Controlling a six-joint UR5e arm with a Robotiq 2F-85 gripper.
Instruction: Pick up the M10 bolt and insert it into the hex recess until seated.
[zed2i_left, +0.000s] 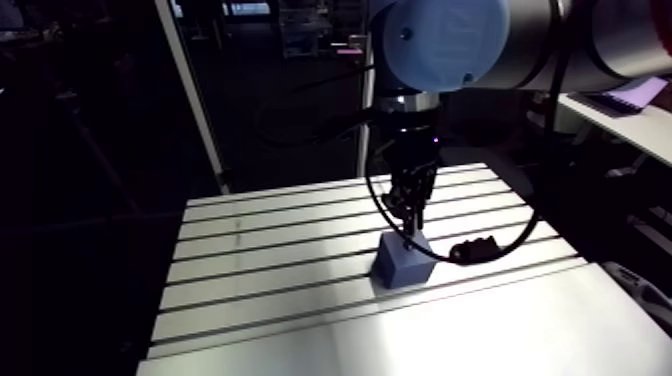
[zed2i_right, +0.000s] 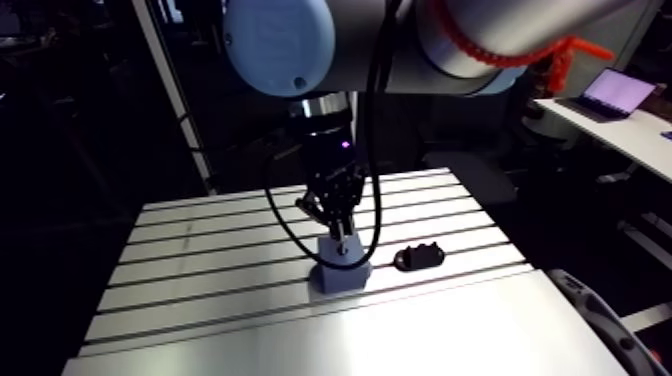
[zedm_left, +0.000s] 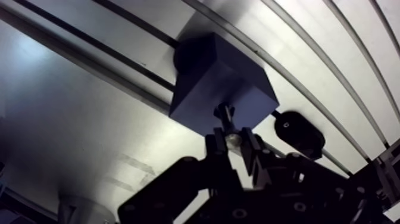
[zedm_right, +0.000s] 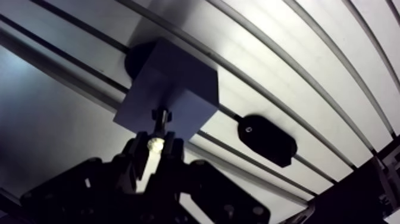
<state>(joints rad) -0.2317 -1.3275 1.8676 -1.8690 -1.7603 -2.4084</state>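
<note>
A blue-grey block sits on the slotted table. My gripper hangs directly over the block's top face. In the wrist view the fingers are pressed on a bolt, so the gripper is shut on it. The bolt's dark end points down at the block and meets its top face near the middle. Its bright end shows between the fingertips. The recess itself is hidden under the bolt.
A black oval part lies on the table just to the right of the block, across a slot. The table's near strip is smooth plate without slots.
</note>
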